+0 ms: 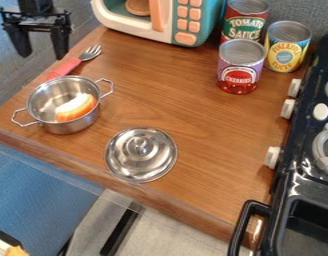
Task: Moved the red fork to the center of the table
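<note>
At the upper left, my gripper (43, 47) hangs open beyond the table's left edge, its two fingers apart with nothing between them. The fork (74, 62), with a red handle and metal tines, lies on the left part of the wooden table (173, 95), to the lower right of the gripper and apart from it. Its tines point to the upper right, and the handle's lower end lies just behind the metal pot.
The two-handled metal pot (43, 102) holds an orange-and-white item (76, 107). A metal lid (140, 155) lies near the front edge. Three cans (241, 67) stand at the back right, a toy microwave (126, 22) at the back, and a black stove (307, 165) along the right.
</note>
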`<state>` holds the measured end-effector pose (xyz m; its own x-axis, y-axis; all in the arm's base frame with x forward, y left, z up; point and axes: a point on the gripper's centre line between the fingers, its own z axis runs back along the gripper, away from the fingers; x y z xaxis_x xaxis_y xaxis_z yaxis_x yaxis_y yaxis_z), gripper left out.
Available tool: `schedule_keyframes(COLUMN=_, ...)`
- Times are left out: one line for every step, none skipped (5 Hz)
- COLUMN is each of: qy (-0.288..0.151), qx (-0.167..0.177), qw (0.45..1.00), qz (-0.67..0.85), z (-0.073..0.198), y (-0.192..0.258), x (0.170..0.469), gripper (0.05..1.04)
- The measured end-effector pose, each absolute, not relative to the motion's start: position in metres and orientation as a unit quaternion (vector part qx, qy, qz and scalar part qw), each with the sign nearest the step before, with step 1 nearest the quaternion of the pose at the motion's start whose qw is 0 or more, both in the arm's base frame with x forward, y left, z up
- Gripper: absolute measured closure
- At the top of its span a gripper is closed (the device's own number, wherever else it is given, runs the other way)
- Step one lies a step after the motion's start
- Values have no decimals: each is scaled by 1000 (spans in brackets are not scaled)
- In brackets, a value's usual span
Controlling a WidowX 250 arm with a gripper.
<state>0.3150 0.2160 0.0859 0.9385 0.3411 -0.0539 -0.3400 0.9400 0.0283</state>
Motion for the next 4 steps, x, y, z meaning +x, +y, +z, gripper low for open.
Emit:
schedule_keyframes(qy=31, qx=20, qw=989, qz=141, z=69, y=222, x=321, gripper=84)
schedule_keyframes(qy=22, qx=22, qw=991, qz=128, z=55, y=219, x=320, gripper=84)
schedule_keyframes(qy=6, qx=29, qw=988, qz=153, z=38, y=216, x=319, gripper=84)
schedule_keyframes(qy=-10, qx=43, qw=986, qz=161, z=36, y=218, x=321, gripper=137)
